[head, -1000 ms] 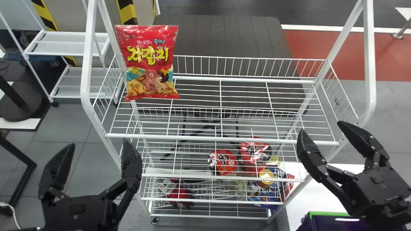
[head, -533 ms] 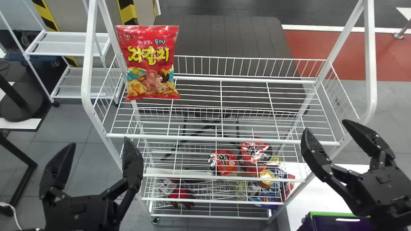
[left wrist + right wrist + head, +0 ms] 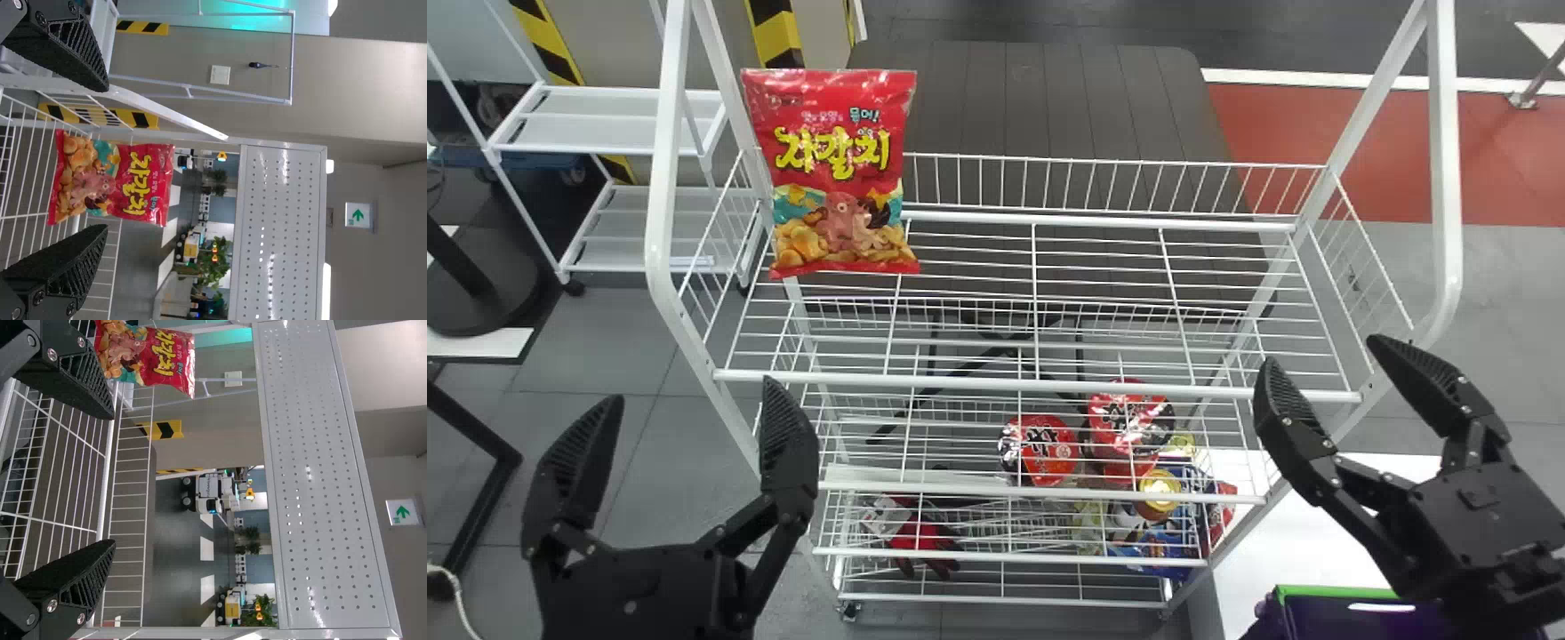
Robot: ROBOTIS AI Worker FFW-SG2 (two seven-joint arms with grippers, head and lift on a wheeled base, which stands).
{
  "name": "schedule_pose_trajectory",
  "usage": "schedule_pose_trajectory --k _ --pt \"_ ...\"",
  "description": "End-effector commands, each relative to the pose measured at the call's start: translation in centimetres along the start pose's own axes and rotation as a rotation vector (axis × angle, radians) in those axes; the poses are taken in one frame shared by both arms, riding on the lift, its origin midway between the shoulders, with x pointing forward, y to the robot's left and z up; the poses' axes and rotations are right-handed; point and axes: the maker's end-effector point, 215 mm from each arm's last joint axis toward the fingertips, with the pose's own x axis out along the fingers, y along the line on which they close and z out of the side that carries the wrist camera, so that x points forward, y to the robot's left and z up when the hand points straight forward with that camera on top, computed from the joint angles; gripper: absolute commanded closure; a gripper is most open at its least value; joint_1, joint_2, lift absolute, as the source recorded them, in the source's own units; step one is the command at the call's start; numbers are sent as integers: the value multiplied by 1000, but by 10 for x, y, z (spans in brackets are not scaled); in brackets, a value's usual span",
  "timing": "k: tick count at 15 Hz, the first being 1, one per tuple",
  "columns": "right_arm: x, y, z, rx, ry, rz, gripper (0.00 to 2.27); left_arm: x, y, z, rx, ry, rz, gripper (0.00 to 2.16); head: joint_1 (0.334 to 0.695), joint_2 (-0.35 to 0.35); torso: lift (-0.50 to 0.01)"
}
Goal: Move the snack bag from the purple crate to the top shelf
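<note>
Behind top front rail, snack bag; red tubs below; left end effector wide; right end effector wide

1. The snack bag stands upright on a white wire shelf.
2. The left gripper is spread wide on the near side of the snack bag, not touching it.
3. A perforated panel sits higher than the snack bag.
4. A green arrow sign is well beyond the snack bag.

I count one top-shelf snack bag, one purple crate, at least two red tubs and two tools.
</note>
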Motion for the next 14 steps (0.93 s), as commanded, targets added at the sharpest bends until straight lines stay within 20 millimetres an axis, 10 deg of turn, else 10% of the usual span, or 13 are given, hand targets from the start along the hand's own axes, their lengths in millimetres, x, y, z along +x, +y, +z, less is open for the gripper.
schedule_pose_trajectory --k 1,14 --pt "1 -1 -13 14 50 -9 167 -1 -1 1 -2 -1 -1 70 695 -36 0" --pt "0 -4 6 -7 -15 -26 171 0 -3 3 -4 -7 -11 73 695 -48 -28"
